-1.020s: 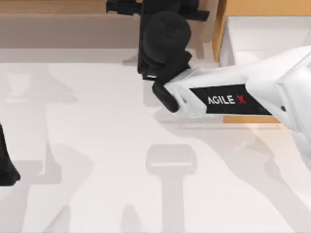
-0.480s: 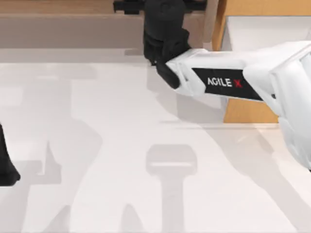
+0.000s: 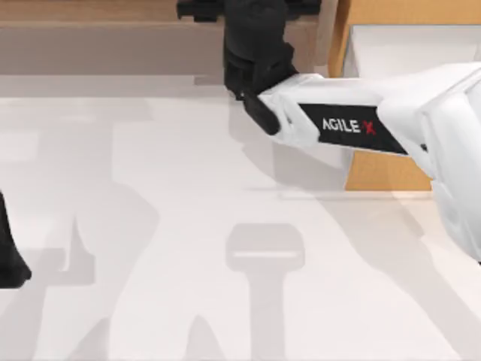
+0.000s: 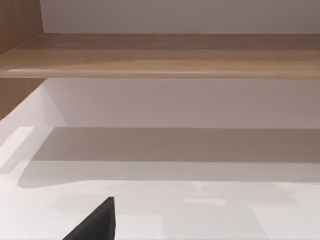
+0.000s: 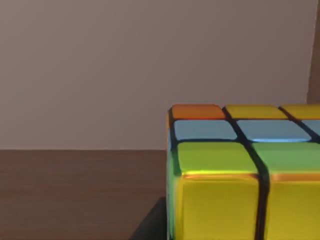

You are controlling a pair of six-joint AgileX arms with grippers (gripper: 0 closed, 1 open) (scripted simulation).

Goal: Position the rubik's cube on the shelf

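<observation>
The rubik's cube (image 5: 240,175) looms close in the right wrist view, with yellow, green, pale blue and orange squares. It is just over the brown shelf (image 5: 75,190), with a plain wall behind. My right gripper (image 3: 254,22) reaches over the shelf (image 3: 113,45) at the back of the table, near its upright side panel (image 3: 325,37). It is shut on the cube, and a dark finger (image 5: 150,225) edges the cube's side. From above, the black wrist hides the cube. My left arm (image 3: 9,256) is parked at the table's left edge.
An orange-tan cabinet (image 3: 383,169) with a white open drawer (image 3: 421,49) stands at the back right, under the right forearm. The shelf board (image 4: 160,55) spans the left wrist view above the white table (image 3: 188,226).
The right arm has swung toward the back, carrying its wrist from the table's rear edge to over the shelf. In the last half second it hardly moved. The left arm is still.
</observation>
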